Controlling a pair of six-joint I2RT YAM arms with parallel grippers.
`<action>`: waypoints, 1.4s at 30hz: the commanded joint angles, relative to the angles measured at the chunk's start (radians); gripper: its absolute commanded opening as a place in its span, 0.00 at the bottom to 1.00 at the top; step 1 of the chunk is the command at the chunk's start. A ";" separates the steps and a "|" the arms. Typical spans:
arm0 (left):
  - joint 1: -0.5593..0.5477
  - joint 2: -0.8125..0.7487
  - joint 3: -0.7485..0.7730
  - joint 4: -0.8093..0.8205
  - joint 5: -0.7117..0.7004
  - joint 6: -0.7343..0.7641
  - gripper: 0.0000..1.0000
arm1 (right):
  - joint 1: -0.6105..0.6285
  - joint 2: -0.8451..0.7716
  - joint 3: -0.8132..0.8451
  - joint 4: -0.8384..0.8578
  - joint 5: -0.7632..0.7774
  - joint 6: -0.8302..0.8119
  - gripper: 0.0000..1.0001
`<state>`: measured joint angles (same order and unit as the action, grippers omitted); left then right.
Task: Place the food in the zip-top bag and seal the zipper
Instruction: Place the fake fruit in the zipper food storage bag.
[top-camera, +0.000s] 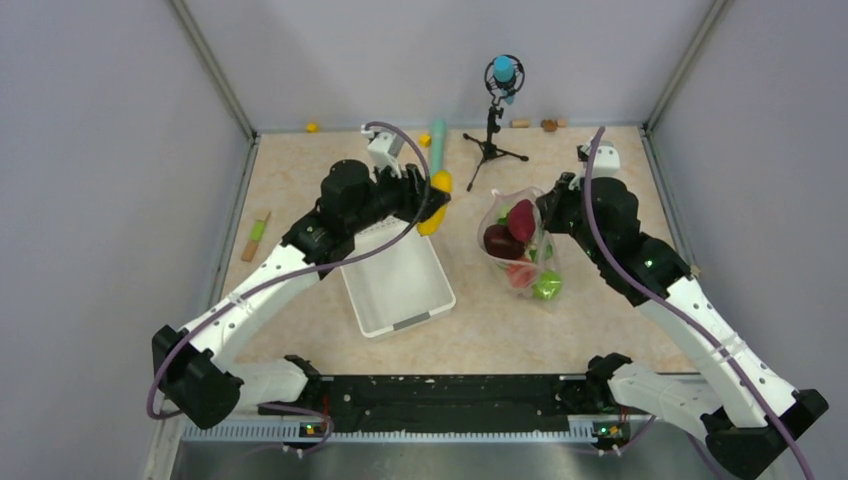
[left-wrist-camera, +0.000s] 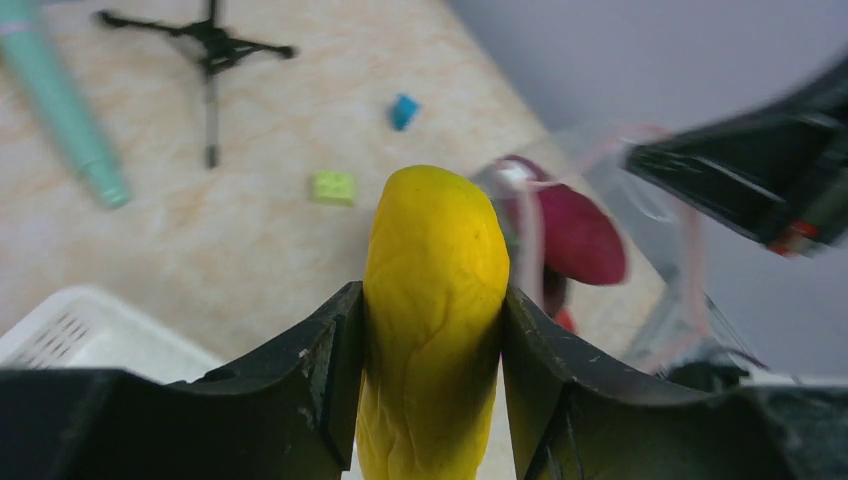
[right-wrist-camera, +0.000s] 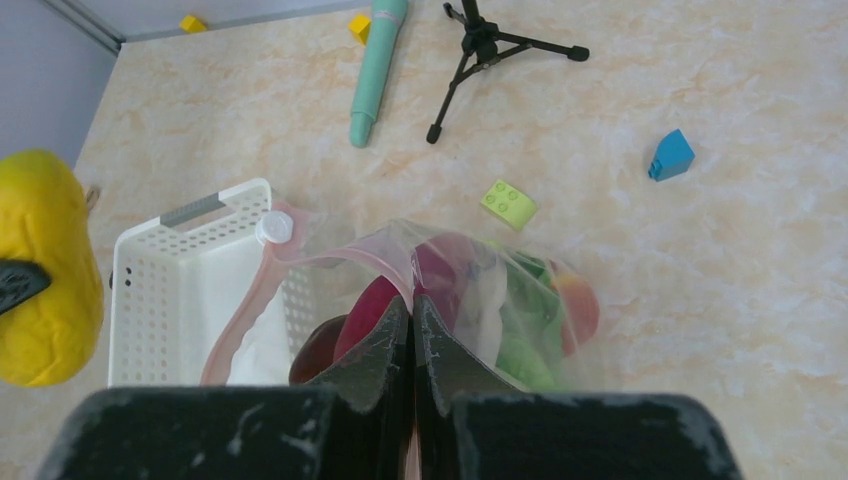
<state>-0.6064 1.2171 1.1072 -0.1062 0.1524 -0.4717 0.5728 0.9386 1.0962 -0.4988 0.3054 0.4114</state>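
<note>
Basket (top-camera: 400, 285), white and slotted, open side up, left of centre. Just right of it, the zip-top bag (top-camera: 520, 250): clear, floppy, mouth gaping toward the basket. Inside the bag: dark maroon root (top-camera: 498, 241) nearest the mouth, red apple (top-camera: 518, 275) lower down, green apple (top-camera: 547, 288) at the bottom. Whitish and leafy green shapes behind the film, hard to separate.

Right claw (right-wrist-camera: 412, 320) clenched tight on the bag's mouth edge. The zipper (right-wrist-camera: 250, 300), a pinkish strip, loops from its fingertips out toward the basket.

Left claw (left-wrist-camera: 432, 300) grasps the yellow corn-like piece (left-wrist-camera: 435, 290), one finger on each flank. Piece is held over the basket's far corner, near the bag mouth, not touching it.

Surface (top-camera: 300, 200): pale marbled beige, grey walls on three sides. Far side holds a black tripod (top-camera: 492, 140) and a teal cylinder (top-camera: 438, 135). Nearer the bag lie a green block (right-wrist-camera: 508, 203) and a blue block (right-wrist-camera: 671, 156).
</note>
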 joint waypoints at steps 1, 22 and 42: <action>-0.048 0.055 0.118 0.141 0.411 0.117 0.00 | -0.008 -0.007 0.058 -0.006 -0.014 0.007 0.00; -0.282 0.296 0.314 0.172 0.022 0.059 0.00 | -0.008 -0.035 0.028 0.047 -0.092 0.008 0.00; -0.405 0.306 0.130 0.400 -0.193 -0.104 0.00 | -0.008 -0.057 -0.011 0.126 0.019 0.153 0.00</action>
<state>-0.9848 1.5425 1.2461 0.2218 -0.0956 -0.5549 0.5709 0.9154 1.0863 -0.4576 0.2802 0.5106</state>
